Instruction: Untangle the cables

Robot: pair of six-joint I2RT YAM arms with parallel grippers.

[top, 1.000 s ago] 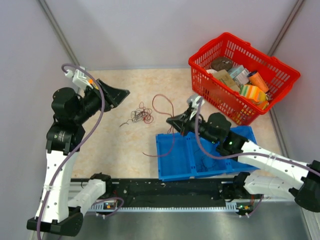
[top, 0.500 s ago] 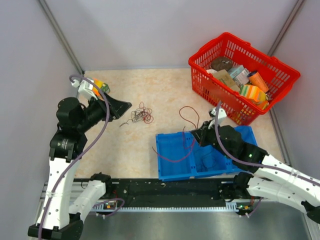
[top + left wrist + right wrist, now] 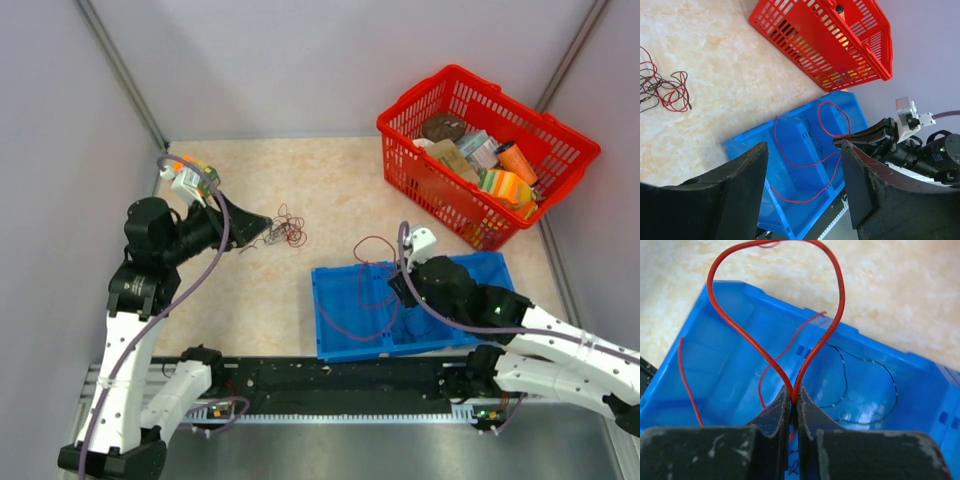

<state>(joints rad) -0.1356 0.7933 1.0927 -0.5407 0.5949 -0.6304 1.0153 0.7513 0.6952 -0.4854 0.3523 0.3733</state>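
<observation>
A tangle of thin dark red and blackish cables point(image 3: 281, 229) lies on the beige table, also in the left wrist view point(image 3: 662, 92). My right gripper point(image 3: 396, 285) is shut on a red cable point(image 3: 777, 305), its loop standing above the jaws. The rest of that red cable point(image 3: 352, 310) trails into the blue bin point(image 3: 345, 345). A thin black cable point(image 3: 867, 377) lies in the bin. My left gripper point(image 3: 262, 222) is open and empty just left of the tangle.
A red basket point(image 3: 560, 140) full of assorted items stands at the back right. Grey walls close in the left and back sides. A black rail point(image 3: 330, 380) runs along the near edge.
My right gripper has carried the red cable right and toward me, from beside the tangle to over the blue bin. My left gripper has moved right, closer to the tangle.
</observation>
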